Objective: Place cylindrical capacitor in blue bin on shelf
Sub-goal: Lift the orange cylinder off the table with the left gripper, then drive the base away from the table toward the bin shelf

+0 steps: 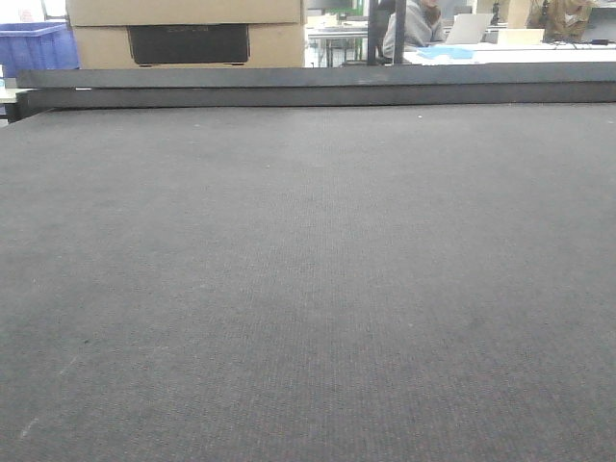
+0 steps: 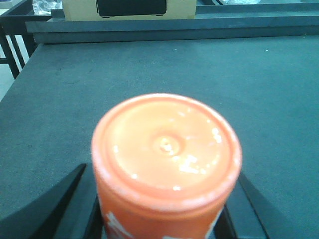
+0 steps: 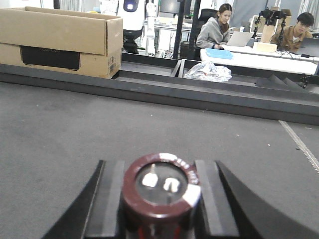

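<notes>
The cylindrical capacitor (image 3: 160, 191), dark maroon with two metal terminals on its end, sits between the black fingers (image 3: 110, 199) of my right gripper (image 3: 160, 199), which is shut on it above the grey mat. In the left wrist view an orange-red cylindrical container (image 2: 166, 164) with white markings fills the space between the left gripper's black fingers (image 2: 79, 199); my left gripper (image 2: 162, 219) is shut on it. A blue bin is in view at the far left of the front view. Neither gripper shows in the front view.
A grey felt-covered table (image 1: 308, 289) spreads ahead, ending in a dark raised rail (image 1: 318, 87). A cardboard box (image 3: 62, 40) stands beyond the rail at left, a blue crate (image 1: 34, 48) at far left. A plastic bag (image 3: 208, 71) and people at desks lie behind.
</notes>
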Available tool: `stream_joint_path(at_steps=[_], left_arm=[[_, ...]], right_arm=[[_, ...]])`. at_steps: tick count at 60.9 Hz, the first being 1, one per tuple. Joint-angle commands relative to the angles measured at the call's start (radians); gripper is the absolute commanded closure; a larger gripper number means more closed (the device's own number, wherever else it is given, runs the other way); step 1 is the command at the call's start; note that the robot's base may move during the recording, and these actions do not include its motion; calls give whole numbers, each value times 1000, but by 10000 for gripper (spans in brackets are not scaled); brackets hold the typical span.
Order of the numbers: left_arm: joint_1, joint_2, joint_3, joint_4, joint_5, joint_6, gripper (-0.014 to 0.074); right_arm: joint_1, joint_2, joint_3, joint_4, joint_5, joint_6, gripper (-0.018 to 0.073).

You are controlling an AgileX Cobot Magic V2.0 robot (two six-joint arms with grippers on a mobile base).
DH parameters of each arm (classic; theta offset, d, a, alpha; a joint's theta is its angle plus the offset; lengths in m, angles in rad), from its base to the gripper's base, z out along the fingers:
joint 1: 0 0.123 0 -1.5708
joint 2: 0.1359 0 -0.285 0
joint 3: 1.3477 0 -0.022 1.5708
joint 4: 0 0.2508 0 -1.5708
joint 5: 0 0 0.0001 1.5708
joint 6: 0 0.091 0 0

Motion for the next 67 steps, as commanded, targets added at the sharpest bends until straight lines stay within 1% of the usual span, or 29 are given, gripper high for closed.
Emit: stream_joint_path(at_steps=[1,67], left_arm=[[-7,-5,-2,-4,-16,-11,707],[-7,-5,-2,-4,-16,-11,707]], right_arm=[[0,-3,-2,-7,-24,-4,601],[0,-3,-2,-7,-24,-4,601]])
